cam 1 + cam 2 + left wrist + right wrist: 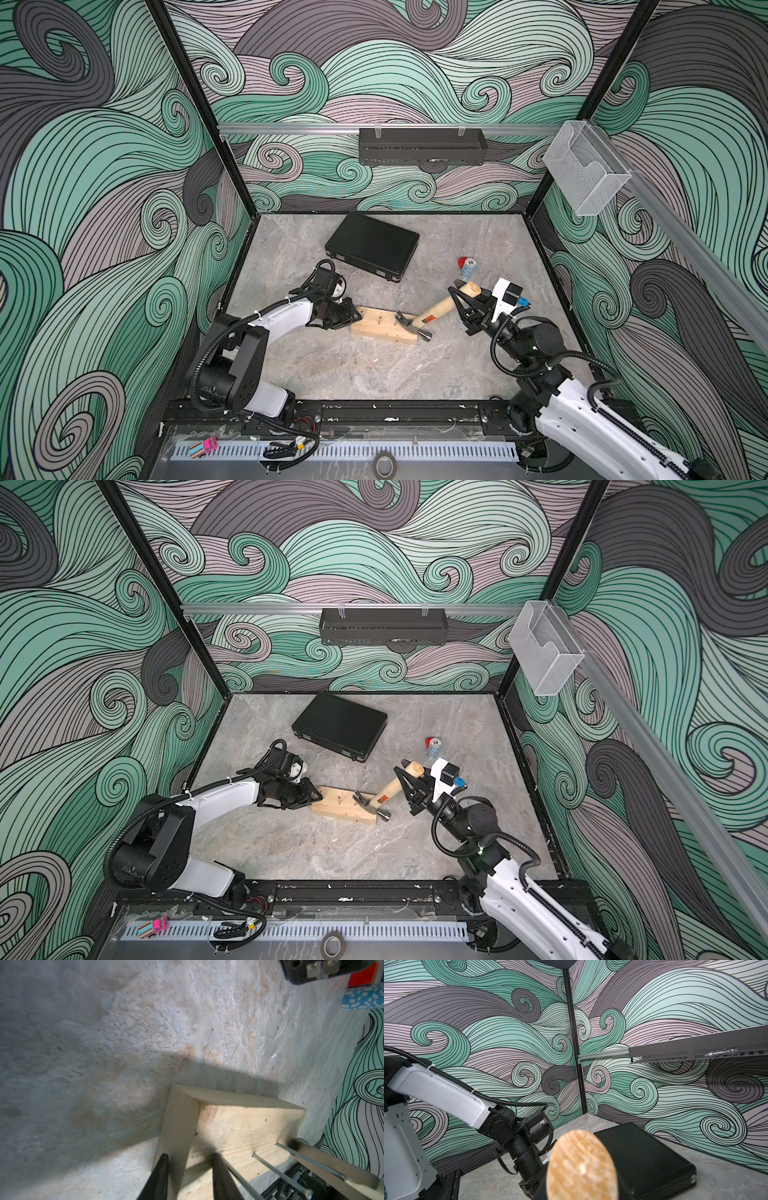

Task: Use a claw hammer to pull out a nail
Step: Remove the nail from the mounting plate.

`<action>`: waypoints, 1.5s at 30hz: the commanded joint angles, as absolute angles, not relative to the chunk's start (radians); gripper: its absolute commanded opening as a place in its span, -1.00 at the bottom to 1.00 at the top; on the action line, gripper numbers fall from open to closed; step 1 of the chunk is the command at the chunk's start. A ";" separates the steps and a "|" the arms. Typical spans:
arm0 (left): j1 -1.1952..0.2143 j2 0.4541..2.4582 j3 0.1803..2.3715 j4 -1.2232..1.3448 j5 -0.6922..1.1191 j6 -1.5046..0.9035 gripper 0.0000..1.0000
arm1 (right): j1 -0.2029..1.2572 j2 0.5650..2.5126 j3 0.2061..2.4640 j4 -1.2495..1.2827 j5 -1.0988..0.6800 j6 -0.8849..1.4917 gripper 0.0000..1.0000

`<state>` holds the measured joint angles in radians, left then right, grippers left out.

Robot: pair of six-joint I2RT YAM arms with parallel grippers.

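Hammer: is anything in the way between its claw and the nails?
Nothing visible is. The claw hammer, held by the right gripper, has its head on the wooden block, right beside the nails.

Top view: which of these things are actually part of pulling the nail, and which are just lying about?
In the job: claw hammer, held in the right gripper; nails; wooden block that holds them; left gripper at the block's end.

Lying about: black case; stack of poker chips; black wall tray; clear wall holder.
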<state>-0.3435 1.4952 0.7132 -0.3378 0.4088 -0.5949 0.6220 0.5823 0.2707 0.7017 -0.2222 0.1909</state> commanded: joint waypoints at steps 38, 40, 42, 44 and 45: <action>-0.336 1.587 0.673 -0.514 0.210 -0.597 -0.39 | 0.614 0.428 0.124 0.405 -0.134 0.230 -1.00; -0.336 1.586 0.676 -0.513 0.212 -0.599 -0.39 | 0.614 0.425 0.123 0.406 -0.131 0.232 -1.00; -0.336 1.584 0.676 -0.515 0.215 -0.599 -0.39 | 0.614 0.424 0.128 0.400 -0.138 0.231 -1.00; -0.336 1.577 0.679 -0.521 0.220 -0.599 -0.39 | 0.614 0.423 0.140 0.391 -0.139 0.230 -1.00; -0.337 1.572 0.683 -0.523 0.220 -0.598 -0.39 | 0.614 0.423 0.148 0.385 -0.140 0.228 -1.00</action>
<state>-0.3435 1.5036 0.7345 -0.3637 0.4080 -0.5945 0.6128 0.4030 0.1837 0.6373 -0.1120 0.2447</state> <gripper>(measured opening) 0.307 0.254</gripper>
